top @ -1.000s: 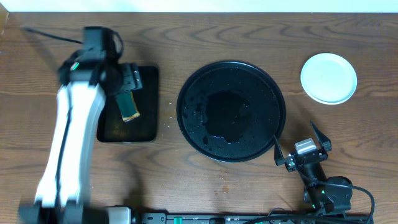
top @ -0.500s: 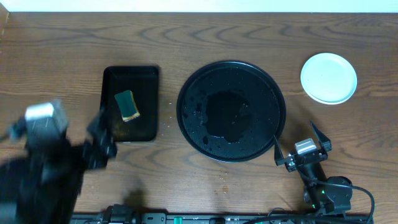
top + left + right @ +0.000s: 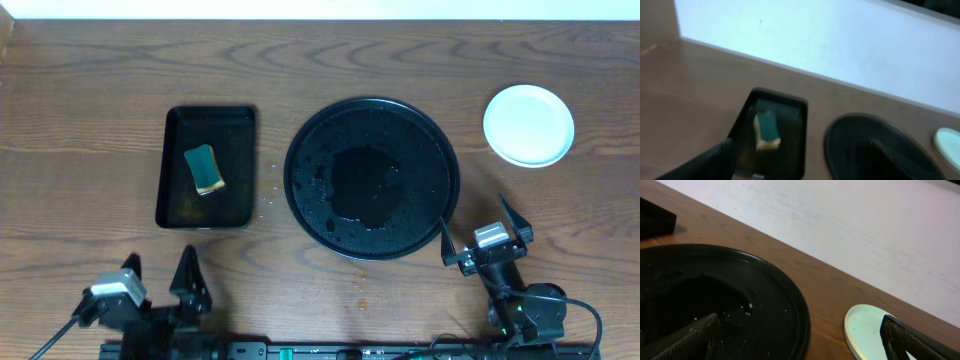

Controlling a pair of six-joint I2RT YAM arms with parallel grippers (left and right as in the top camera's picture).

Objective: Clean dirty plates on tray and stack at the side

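Observation:
The round black tray (image 3: 292, 180) sits mid-table, wet and speckled, with no plate on it. The plates (image 3: 528, 125) lie at the far right of the table. The top one is pale blue-white, and a yellow edge shows under it in the right wrist view (image 3: 867, 330). My left gripper (image 3: 157, 283) is open and empty at the near left edge. My right gripper (image 3: 487, 238) is open and empty near the tray's front right rim. The tray also shows in the left wrist view (image 3: 840, 145) and the right wrist view (image 3: 790, 300).
A small rectangular black tray (image 3: 172, 190) to the left of the round tray holds a green and yellow sponge (image 3: 204, 169). The sponge also shows in the left wrist view (image 3: 766, 131). A white wall runs along the table's far edge.
My left arm has pulled back from over the rectangular tray to the near left table edge. The sponge stays lying in that tray. The right arm has not moved.

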